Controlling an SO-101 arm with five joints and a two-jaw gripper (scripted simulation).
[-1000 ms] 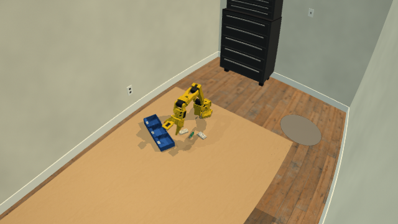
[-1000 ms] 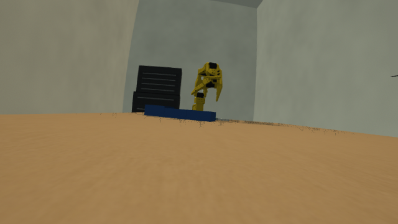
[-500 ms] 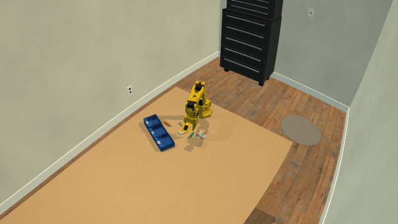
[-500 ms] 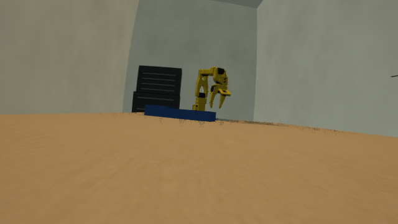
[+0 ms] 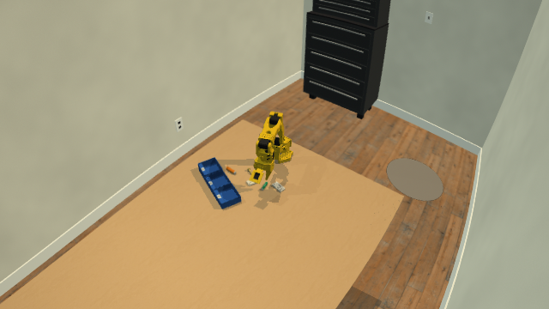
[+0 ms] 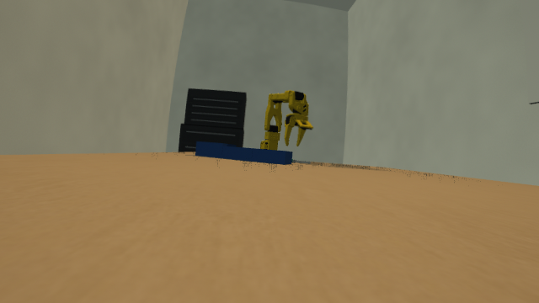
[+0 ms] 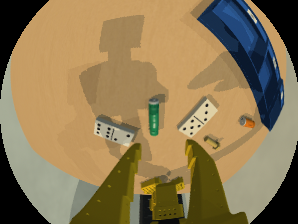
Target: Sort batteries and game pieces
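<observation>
The yellow fingers point(image 5: 261, 178) point(image 6: 292, 145) are held parted above the worktop point(image 5: 193, 240) point(image 6: 253, 231) point(image 7: 50, 75), with nothing grasped. In the wrist view, a green cylindrical battery with a grey end point(image 5: 264, 185) point(image 7: 153, 120) is seen lying between two white dominoes with black pips point(image 5: 278, 186) point(image 7: 115, 131) point(image 7: 197, 118), apart from both. A small brass-coloured object point(image 5: 249, 171) point(image 7: 212, 142) and an orange cylinder point(image 5: 231, 170) point(image 7: 247, 121) are left outside the blue three-compartment bins point(image 5: 232, 202) point(image 6: 244, 154) point(image 7: 252, 92).

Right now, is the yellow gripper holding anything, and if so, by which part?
Nothing is held: the yellow gripper has its jaws apart, and the green cylindrical battery lies on the table beyond the fingertips.
</observation>
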